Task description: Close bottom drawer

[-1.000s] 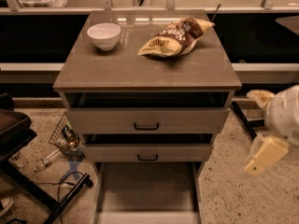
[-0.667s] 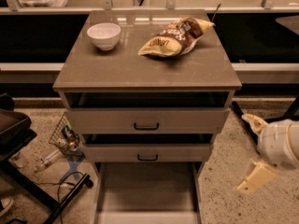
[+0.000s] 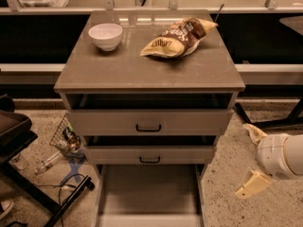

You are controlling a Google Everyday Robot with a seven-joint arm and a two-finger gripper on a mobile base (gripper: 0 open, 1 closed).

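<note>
At the bottom centre of the frame the long grey-beige bottom drawer (image 3: 149, 193) stands pulled far out of the cabinet, its plain tray bare and its front running to the lower edge. At the lower right, beside that drawer and apart from it, hangs the white-bodied gripper (image 3: 244, 161) over the speckled floor (image 3: 222, 145), its two cream fingers (image 3: 252, 185) spread wide with nothing between them. Above the bottom drawer, the wider middle drawer (image 3: 113, 155) sits slightly open, and the taller top drawer (image 3: 109, 122) above it likewise. On the grey-brown cabinet top (image 3: 142, 72) rest a white round bowl (image 3: 105, 35) at upper left and a crumpled yellow-brown chip bag (image 3: 177, 38) to its right. A wire basket (image 3: 65, 137) lies on the floor at left.
</note>
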